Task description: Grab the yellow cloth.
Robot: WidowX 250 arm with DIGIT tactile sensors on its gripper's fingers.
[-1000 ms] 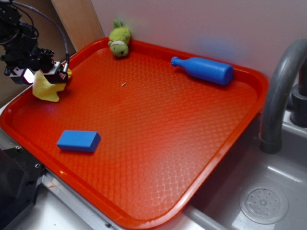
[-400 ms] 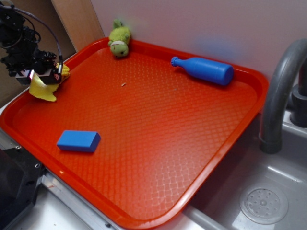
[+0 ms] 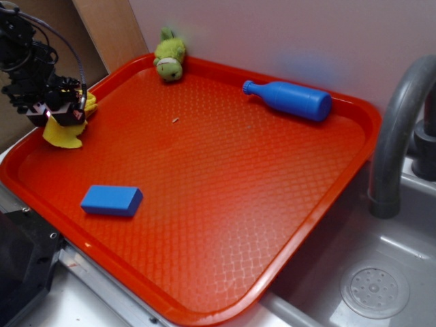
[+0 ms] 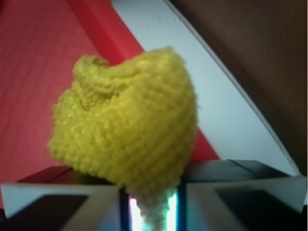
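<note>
The yellow cloth point(image 3: 65, 133) is a small knitted rag at the far left edge of the red tray point(image 3: 225, 197), bunched under the black arm. My gripper point(image 3: 66, 112) is shut on it, and the cloth still rests on the tray between the jaws. In the wrist view the yellow cloth point(image 4: 127, 130) fills the middle of the picture, with its lower end pinched in the narrow gap of my gripper point(image 4: 151, 214). Both jaws stand close together on either side of that tail.
A yellow-green plush toy point(image 3: 169, 56) lies at the tray's far corner. A blue bottle point(image 3: 289, 99) lies on its side at the back right. A blue block point(image 3: 112, 200) sits near the front left. A sink point(image 3: 375, 286) and grey faucet point(image 3: 395, 129) are at right.
The gripper has closed on the cloth at the tray's left rim. The cloth is now pinched and lies more bunched under the jaws.
</note>
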